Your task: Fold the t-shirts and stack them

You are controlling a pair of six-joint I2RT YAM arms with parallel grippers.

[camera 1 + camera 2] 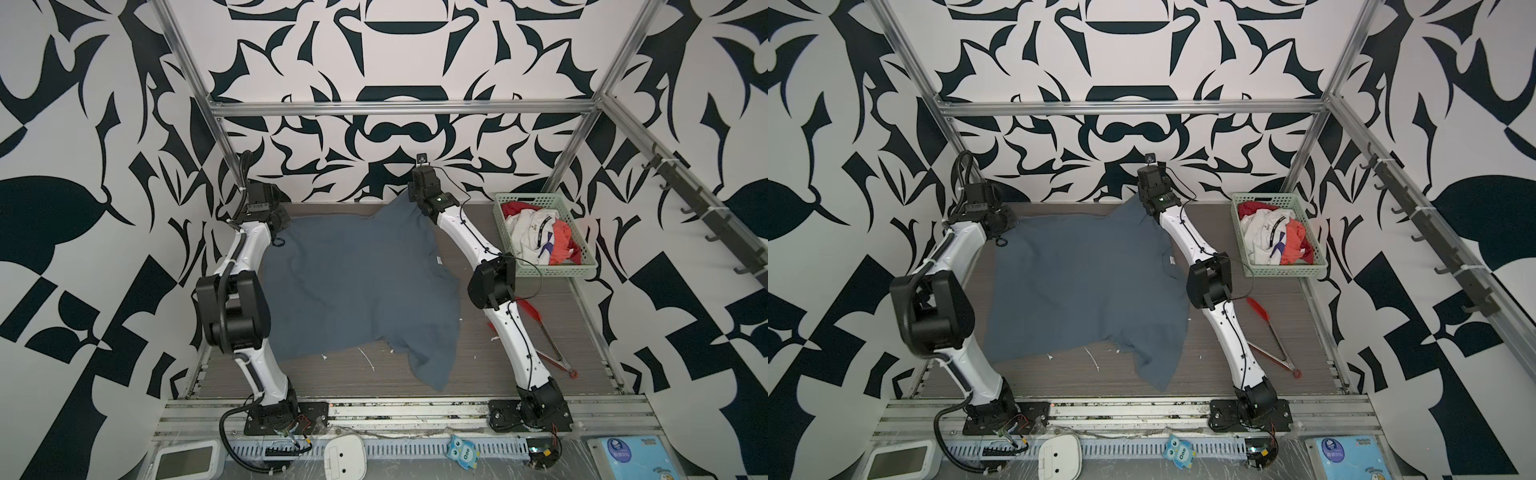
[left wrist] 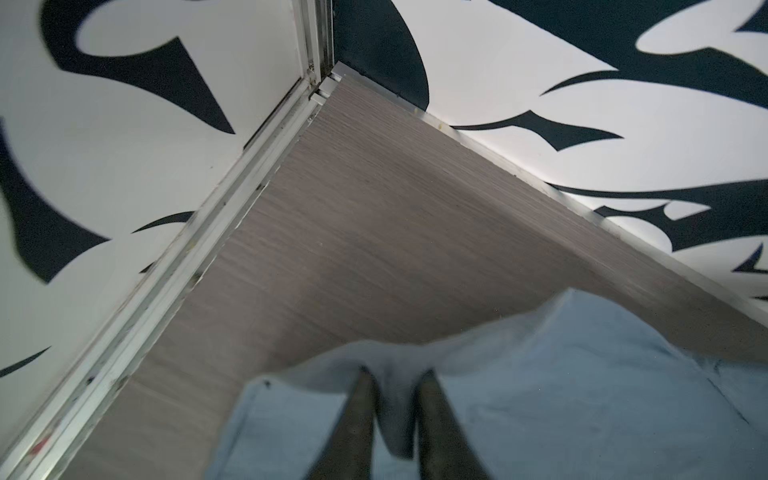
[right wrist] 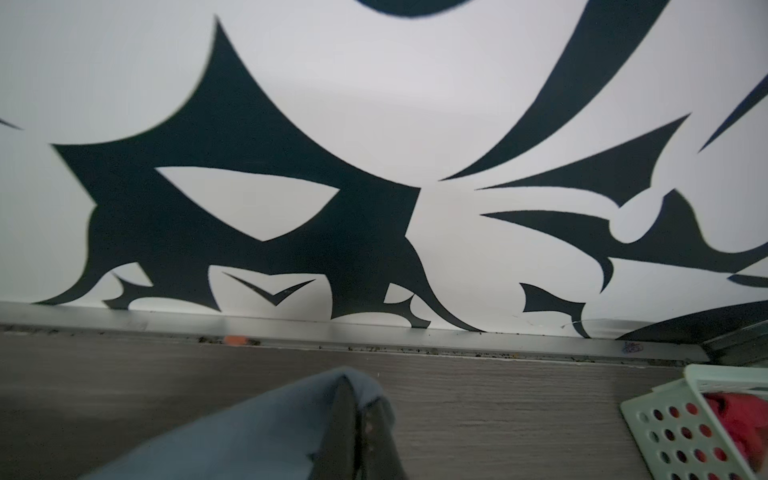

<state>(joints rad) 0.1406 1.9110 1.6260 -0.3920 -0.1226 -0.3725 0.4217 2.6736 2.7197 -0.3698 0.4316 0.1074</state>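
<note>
Nearly flat, the blue-grey shirt fills the middle of the worktop.
Left fingers stand apart around a loose hem fold at far left; right fingers, nearly closed, pinch a raised corner by the back edge. Bare worktop lies in front and beside the basket.

The slate blue-grey t-shirt is lying spread and wrinkled across the counter, one corner peaking up at 12 o'clock. The white striped t-shirt and red-orange t-shirt are sitting crumpled in the basket at 2 o'clock.
</note>
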